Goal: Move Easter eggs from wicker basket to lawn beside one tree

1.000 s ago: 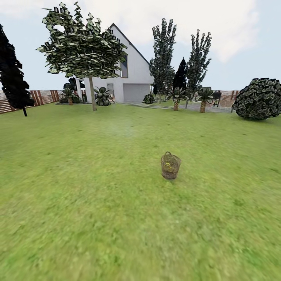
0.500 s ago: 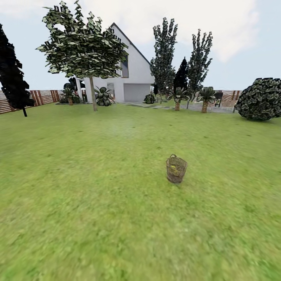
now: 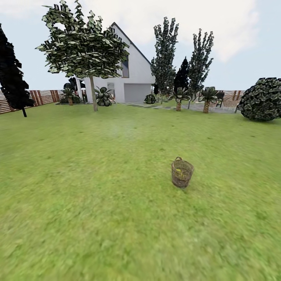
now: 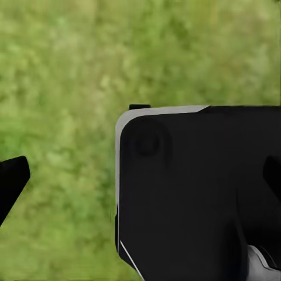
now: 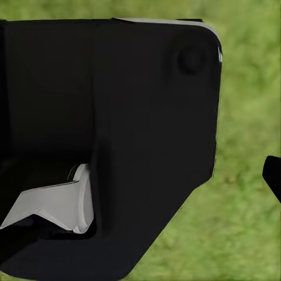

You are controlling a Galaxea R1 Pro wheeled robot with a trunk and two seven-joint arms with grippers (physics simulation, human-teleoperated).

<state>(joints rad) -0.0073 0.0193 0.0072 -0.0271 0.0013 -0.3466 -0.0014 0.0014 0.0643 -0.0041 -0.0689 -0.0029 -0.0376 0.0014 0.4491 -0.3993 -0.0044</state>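
Wicker basket [image 3: 182, 173] upright on the lawn [image 3: 97, 203], something yellow inside (eggs unclear), well short of the leafy tree [image 3: 93, 93] beside the house [image 3: 132, 74], pincer states impossible to tell.

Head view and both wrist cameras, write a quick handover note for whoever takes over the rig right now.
End effectors: in both wrist views a dark fingertip shows at the picture's edge over grass beside the robot's dark body; open or shut cannot be told, and nothing is visibly held.
Wicker basket: upright on the lawn, ahead and a little right of centre, out of reach. Something yellow shows inside, probably the eggs; the count cannot be read.
Tree: grey-trunked, left of centre near the white house.
Done: no egg lies on the grass.
Left: reach the basket, lift out three eggs, set them all by one tree.
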